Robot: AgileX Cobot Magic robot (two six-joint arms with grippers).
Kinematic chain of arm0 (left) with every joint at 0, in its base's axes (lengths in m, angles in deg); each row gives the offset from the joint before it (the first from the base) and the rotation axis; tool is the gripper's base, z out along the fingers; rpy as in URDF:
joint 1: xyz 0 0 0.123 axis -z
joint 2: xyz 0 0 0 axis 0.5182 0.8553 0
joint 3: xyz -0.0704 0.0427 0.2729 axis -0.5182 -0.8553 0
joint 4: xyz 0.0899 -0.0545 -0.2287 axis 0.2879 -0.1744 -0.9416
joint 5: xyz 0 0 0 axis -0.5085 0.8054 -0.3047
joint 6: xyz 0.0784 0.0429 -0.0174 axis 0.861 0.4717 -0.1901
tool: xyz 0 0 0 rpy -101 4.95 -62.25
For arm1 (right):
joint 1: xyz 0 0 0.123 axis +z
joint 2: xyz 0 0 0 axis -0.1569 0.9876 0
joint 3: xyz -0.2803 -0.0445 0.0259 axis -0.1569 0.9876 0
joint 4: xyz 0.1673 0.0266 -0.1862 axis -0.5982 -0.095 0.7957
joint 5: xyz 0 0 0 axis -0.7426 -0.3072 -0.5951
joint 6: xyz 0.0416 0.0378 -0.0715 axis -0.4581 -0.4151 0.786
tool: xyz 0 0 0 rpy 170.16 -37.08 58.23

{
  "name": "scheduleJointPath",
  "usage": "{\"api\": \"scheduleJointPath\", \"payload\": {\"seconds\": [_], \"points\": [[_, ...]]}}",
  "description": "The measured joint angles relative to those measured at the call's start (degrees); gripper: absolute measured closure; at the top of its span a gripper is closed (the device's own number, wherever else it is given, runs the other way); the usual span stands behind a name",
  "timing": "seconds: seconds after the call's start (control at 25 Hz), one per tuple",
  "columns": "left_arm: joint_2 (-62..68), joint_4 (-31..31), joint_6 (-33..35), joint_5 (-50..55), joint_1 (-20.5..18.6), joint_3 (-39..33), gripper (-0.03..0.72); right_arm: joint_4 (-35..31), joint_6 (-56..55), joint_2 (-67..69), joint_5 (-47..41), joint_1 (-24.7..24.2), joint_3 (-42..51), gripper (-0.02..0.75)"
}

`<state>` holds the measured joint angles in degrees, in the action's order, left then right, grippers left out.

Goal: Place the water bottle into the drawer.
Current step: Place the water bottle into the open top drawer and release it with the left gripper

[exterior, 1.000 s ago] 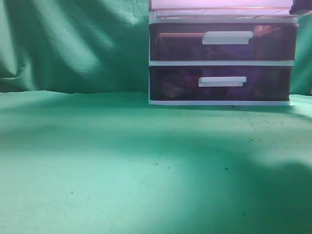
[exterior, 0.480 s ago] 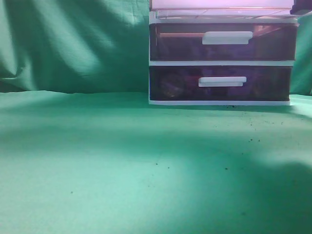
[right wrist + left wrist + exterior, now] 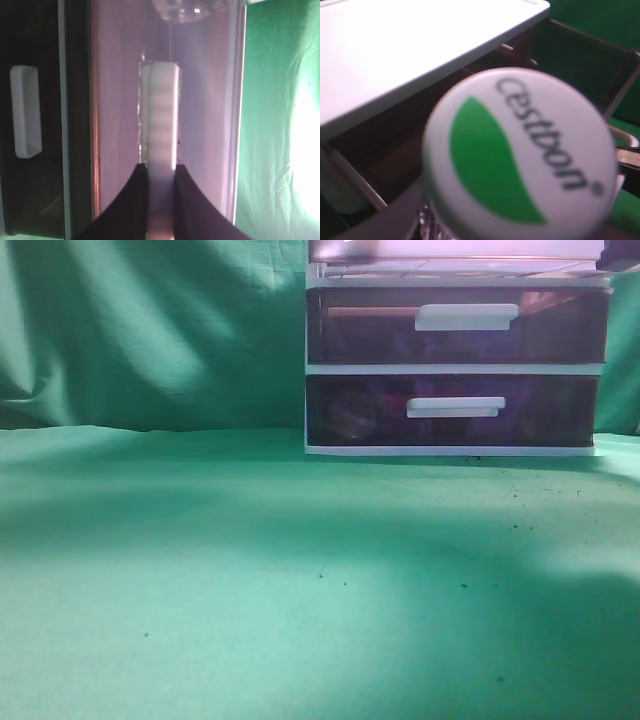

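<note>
The ext view is mostly green cloth (image 3: 200, 580), with the drawer unit (image 3: 455, 368) up at about 1 o'clock. Two dark, see-through drawers are shut, each w/ a white handle: middle drawer (image 3: 560, 325) and bottom drawer (image 3: 555, 410). The top drawer (image 3: 450, 250) looks pale pinkish and is cut off by the frame edge, so not much to see there from this cam.

The right wrist cam looks straight at the top drawer's front. The white handle (image 3: 159, 110) sits dead center, and the right gripper (image 3: 161, 172) is clamped on it, w/ one dark finger (image 3: 137, 195) at each side of the handle coming up from 6 o'clock. At 9 o'clock you can see another drawer's handle (image 3: 25, 110) on the dark front. At 12 o'clock, thru the clear plastic, there's a blurry roundish thing, prob the bottle, but I can't say for sure.

The left wrist cam is basically filled by the water bottle (image 3: 520, 155): white cap w/ a green leaf shape and "cestbon" on it, super close and blurry. It's over the open drawer cavity, w/ the unit's white top (image 3: 410, 45) at 11 o'clock. The left gripper's fingers aren't really visible, so I can't tell if it's gripping or let go.
</note>
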<state>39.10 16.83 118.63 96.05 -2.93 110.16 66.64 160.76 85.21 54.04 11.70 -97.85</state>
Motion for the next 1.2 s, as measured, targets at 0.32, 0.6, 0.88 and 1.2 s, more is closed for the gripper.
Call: {"api": "scheduleJointPath", "payload": {"seconds": [0.32, 0.6, 0.88, 1.2], "points": [[2.01, -1.76, 0.52, -1.22, 0.22, 0.12, 0.39, 0.0, -0.08, -0.04, 0.56, 0.0, 0.91, 0.633], [2.01, -16.22, 8.66, -2.79, 0.22, 0.59, 0.031, -0.1, -0.08, -0.27, 0.84, 0.0, 1.63, 0.633], [4.33, -41.41, 33.38, -3.66, 1.02, 0.72, 0.102, -0.1, -0.08, -0.27, 0.84, 0.0, 1.63, 0.633], [13.07, -52.38, 48.98, -4.08, 6.32, 6.67, 0.102, -0.1, -0.99, -0.27, 0.72, 0.0, 1.63, 0.633]]}}
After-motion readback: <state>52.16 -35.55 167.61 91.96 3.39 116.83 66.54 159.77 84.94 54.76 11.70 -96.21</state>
